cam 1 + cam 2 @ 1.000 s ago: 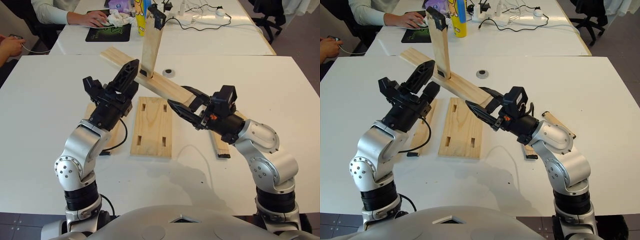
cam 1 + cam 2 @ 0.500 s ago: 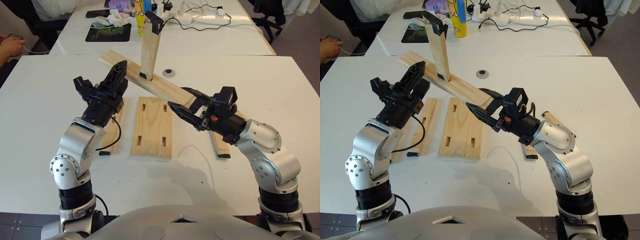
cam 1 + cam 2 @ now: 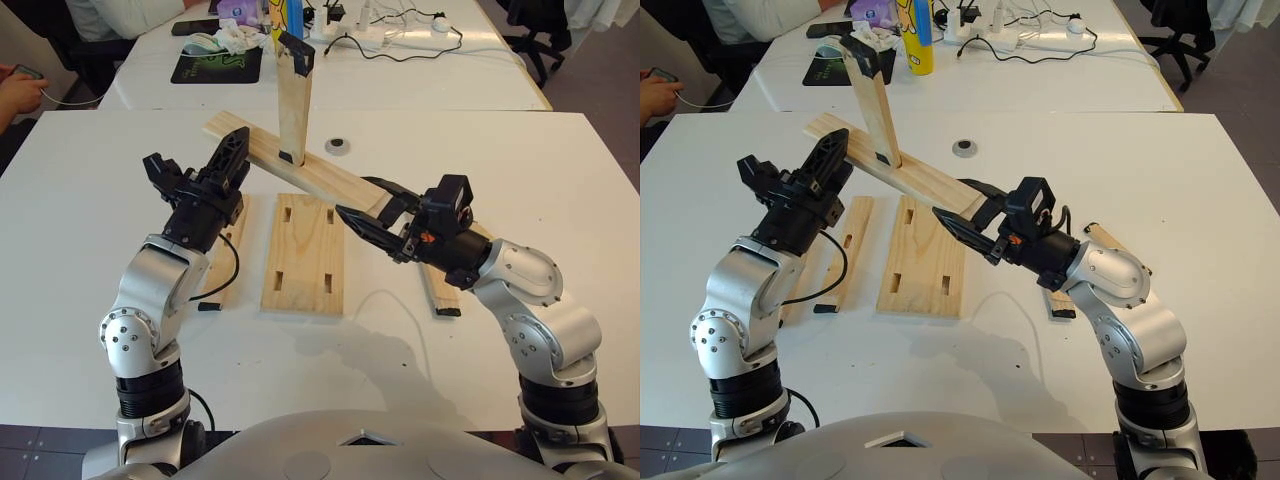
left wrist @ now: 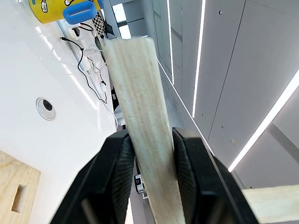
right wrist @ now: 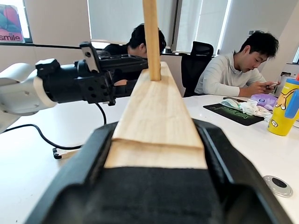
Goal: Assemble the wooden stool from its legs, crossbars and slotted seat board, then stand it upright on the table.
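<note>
A long wooden bar (image 3: 320, 175) hangs slanted above the table, with a shorter piece (image 3: 293, 110) standing up from a slot in it, black-capped on top. My left gripper (image 3: 232, 152) is shut on the bar near its far left end; in the left wrist view the wood (image 4: 140, 116) sits tight between both fingers. My right gripper (image 3: 366, 206) is shut on the bar's near right end (image 5: 156, 121). The slotted seat board (image 3: 303, 253) lies flat below. One loose piece (image 3: 846, 250) lies under my left arm, another (image 3: 441, 291) under my right.
A round grommet (image 3: 337, 146) sits in the table behind the bar. On the desk beyond are a yellow bottle (image 3: 919, 40), a dark mat (image 3: 215, 66) and cables (image 3: 400, 35). A person's hand (image 3: 20, 90) rests at the far left edge.
My left gripper has drawn back leftward along the bar. The bar has rolled, so the standing piece, which leaned right, now is nearly upright. My right arm has barely moved.
</note>
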`<state>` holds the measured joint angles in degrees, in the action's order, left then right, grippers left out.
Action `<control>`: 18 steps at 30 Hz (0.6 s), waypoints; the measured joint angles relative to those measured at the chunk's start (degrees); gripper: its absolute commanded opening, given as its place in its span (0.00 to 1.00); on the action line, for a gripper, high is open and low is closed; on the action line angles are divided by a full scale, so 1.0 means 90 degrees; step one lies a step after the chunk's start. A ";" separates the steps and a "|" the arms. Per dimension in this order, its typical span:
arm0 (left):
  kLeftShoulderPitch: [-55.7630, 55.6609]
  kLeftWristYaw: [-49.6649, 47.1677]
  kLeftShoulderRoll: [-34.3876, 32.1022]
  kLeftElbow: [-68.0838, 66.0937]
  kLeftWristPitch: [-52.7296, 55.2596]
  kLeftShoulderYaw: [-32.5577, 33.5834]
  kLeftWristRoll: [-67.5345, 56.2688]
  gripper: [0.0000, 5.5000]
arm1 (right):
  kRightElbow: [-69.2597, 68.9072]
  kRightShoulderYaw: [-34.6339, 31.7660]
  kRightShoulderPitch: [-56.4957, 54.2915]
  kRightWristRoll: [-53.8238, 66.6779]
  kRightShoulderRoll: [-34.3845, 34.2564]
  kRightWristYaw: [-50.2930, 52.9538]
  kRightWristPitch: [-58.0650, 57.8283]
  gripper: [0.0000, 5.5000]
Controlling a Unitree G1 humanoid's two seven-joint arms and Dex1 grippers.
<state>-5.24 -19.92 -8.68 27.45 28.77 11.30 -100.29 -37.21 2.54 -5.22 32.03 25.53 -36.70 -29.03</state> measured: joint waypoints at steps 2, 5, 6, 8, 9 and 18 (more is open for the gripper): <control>0.0000 0.0002 0.0000 0.0000 -0.0006 -0.0008 0.0027 0.22 | 0.0022 0.0006 0.0000 0.0000 0.0000 0.0000 0.0000 0.37; 0.0000 0.0014 0.0000 0.0000 -0.0011 -0.0014 0.0054 0.22 | 0.0034 0.0009 -0.0001 0.0001 0.0001 0.0001 0.0000 0.37; -0.0001 0.0027 0.0000 0.0000 -0.0011 -0.0015 0.0076 0.22 | 0.0042 0.0013 -0.0001 0.0001 0.0001 0.0002 0.0000 0.37; -0.0001 0.0047 0.0000 0.0000 -0.0011 -0.0016 0.0107 0.22 | 0.0052 0.0015 -0.0003 0.0006 0.0000 0.0007 -0.0007 0.44; -0.0001 0.0056 0.0000 0.0000 -0.0010 -0.0016 0.0132 0.22 | 0.0068 0.0015 -0.0013 0.0027 -0.0002 0.0011 -0.0029 0.45; 0.0074 0.0078 -0.0081 -0.0115 -0.0187 0.0067 0.0970 0.19 | 0.0240 -0.0489 -0.0411 0.1127 -0.0093 0.0307 -0.0544 0.58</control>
<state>-4.57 -19.22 -9.41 26.42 27.09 11.90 -91.56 -35.06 -1.86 -8.91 42.18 24.70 -33.93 -33.93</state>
